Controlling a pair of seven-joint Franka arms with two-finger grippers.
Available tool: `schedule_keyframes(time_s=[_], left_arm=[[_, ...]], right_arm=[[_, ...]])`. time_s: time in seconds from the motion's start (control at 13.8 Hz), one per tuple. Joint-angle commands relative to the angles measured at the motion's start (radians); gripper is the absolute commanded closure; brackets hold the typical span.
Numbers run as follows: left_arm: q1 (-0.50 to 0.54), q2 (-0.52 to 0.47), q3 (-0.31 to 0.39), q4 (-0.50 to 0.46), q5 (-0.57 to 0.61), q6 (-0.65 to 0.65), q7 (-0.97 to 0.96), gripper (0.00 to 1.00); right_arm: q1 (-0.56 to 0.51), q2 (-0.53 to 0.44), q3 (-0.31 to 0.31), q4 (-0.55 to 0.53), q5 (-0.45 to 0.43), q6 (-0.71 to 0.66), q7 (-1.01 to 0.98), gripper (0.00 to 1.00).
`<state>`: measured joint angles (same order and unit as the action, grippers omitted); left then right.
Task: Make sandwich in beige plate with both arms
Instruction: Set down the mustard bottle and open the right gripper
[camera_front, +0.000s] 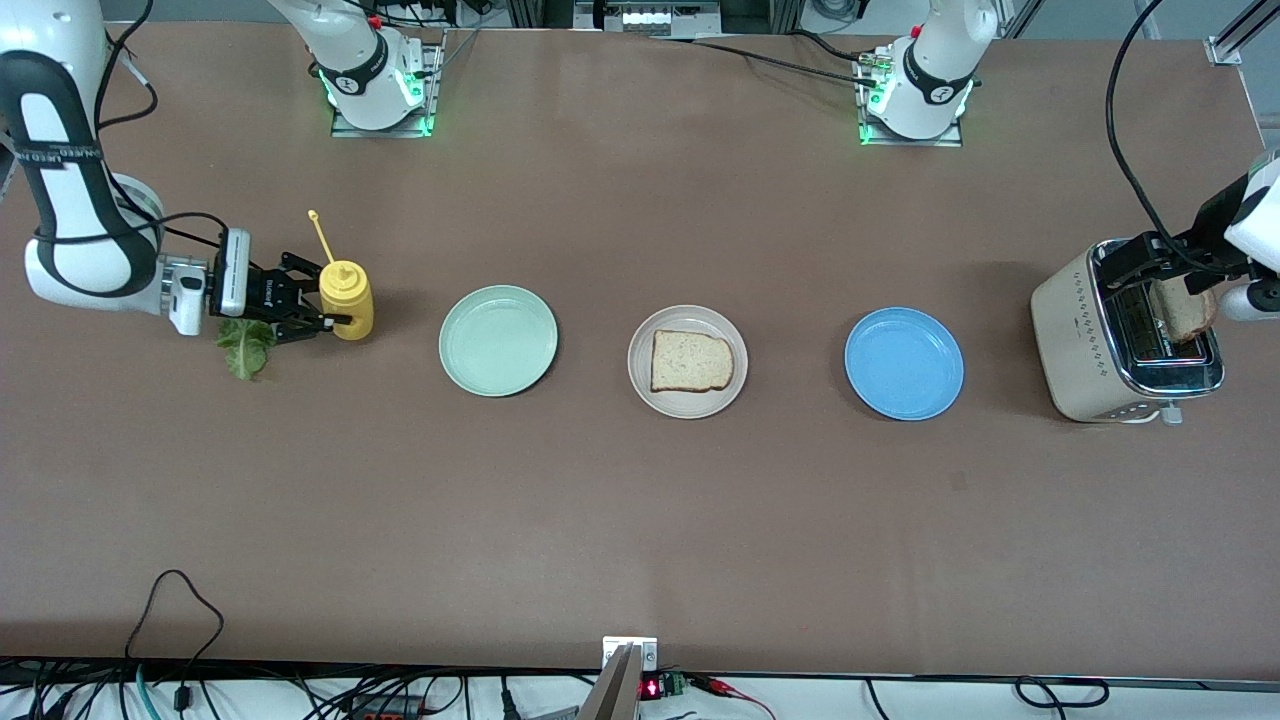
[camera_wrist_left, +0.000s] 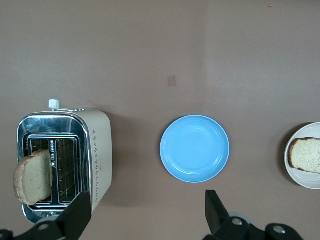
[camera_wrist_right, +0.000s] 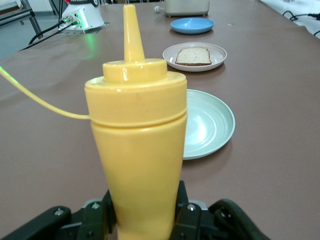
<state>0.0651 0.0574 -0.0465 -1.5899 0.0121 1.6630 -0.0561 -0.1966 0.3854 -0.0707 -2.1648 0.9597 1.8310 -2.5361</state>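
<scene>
Jaws of the right gripper (camera_front: 318, 322) clamp a yellow bottle (camera_front: 347, 299) above the desk (camera_front: 640, 520), near the lettuce. Left gripper (camera_wrist_left: 145, 212) jaws gape wide over the toaster (camera_front: 1110, 340), where toast (camera_front: 1185, 308) sticks up. One bread slice (camera_front: 691, 361) lies on the beige plate (camera_front: 688, 320) between green and blue plates.

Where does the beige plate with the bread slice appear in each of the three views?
Front view: beige plate, mid-table, between the two other plates.
Left wrist view: cut off at the picture's edge.
Right wrist view: past the mustard bottle.
Shared landmark: blue plate, beside it.
</scene>
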Motion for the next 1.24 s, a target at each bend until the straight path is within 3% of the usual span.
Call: schedule_keyframes(time_s=[0.0,0.73,0.8,1.02,1.16], left_arm=[[0.001,-0.008,-0.001,0.005,-0.02,0.0,0.009,0.0],[0.002,-0.008,0.0,0.004,-0.02,-0.005,0.012,0.0],[0.002,-0.008,0.0,0.004,-0.02,-0.005,0.012,0.0],[0.004,-0.007,0.005,-0.001,-0.021,-0.005,0.01,0.0],[0.004,-0.008,0.007,-0.001,-0.021,-0.003,0.01,0.0]], right_arm=[[-0.026,0.036,0.017,-0.009,0.063,-0.018,-0.098,0.98],[-0.089,0.139,0.045,-0.007,0.106,-0.033,-0.184,0.93],[-0.093,0.145,0.045,-0.007,0.106,-0.033,-0.184,0.88],[-0.11,0.156,0.046,-0.004,0.105,-0.033,-0.185,0.53],[-0.113,0.156,0.046,-0.003,0.105,-0.033,-0.185,0.41]])
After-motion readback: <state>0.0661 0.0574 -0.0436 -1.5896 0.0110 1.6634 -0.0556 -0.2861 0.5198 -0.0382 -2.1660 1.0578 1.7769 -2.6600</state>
